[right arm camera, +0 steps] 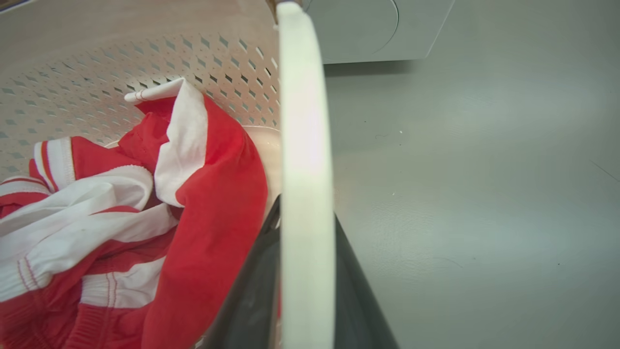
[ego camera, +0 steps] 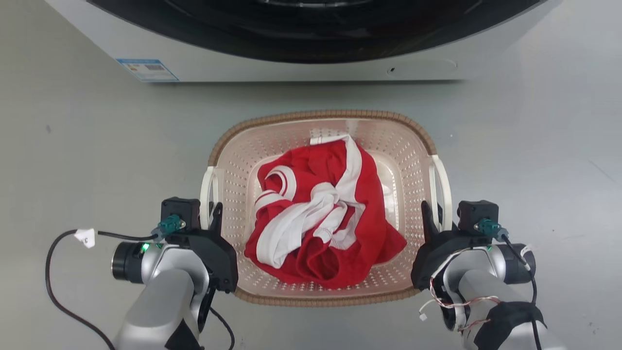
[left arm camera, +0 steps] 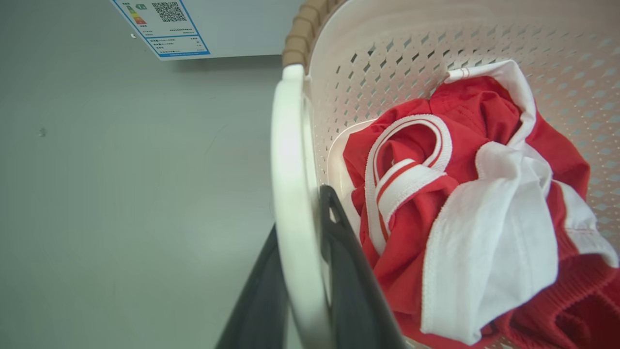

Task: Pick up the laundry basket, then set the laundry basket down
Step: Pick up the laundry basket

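On the grey floor (ego camera: 97, 146) right in front of the washing machine (ego camera: 291, 68): laundry basket (ego camera: 320, 115), centred in the head view, long side facing the machine, well clear of it. Can't tell if the base is resting on the floor or just off it. Inside is a crumpled red and white garment (ego camera: 320, 218), piled toward the near side. Left gripper (ego camera: 213, 210) straddles the white left handle (ego camera: 208, 189); in the left wrist view, the two dark fingers (left arm camera: 339, 252) sit one on each side of the handle bar (left arm camera: 290, 169), pressed against it, so clamped. Right gripper (ego camera: 432, 209) is the same on the right handle (ego camera: 443, 184), with fingers (right arm camera: 252, 291) tight on both faces of the bar (right arm camera: 302, 121). Energy label (ego camera: 147, 69) sits on the machine's lower left corner.
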You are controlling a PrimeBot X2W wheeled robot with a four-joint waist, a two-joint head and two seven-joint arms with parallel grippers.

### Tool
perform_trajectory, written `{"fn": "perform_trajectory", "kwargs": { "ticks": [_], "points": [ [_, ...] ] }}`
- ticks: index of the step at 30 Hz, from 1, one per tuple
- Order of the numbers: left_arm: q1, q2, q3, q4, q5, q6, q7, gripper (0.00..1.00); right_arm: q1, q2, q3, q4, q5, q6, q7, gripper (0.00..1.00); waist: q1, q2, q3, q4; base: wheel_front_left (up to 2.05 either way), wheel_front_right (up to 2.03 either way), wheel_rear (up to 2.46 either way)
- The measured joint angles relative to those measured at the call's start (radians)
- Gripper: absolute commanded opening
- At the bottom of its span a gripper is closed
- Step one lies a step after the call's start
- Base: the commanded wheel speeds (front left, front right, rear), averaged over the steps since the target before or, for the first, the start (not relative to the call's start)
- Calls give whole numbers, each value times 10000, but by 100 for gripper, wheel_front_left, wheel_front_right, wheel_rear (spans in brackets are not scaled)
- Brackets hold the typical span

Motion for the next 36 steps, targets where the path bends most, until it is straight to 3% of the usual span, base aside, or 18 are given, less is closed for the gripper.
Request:
{"fn": "perform_trajectory", "kwargs": {
  "ticks": [36],
  "points": [
    [3985, 46, -1413, 395, -1264, 159, 1212, 0, 3597, 82, 2330, 71, 2320, -4, 1816, 0, -1, -2, -4697, -414, 0, 0, 0]
  ]
}}
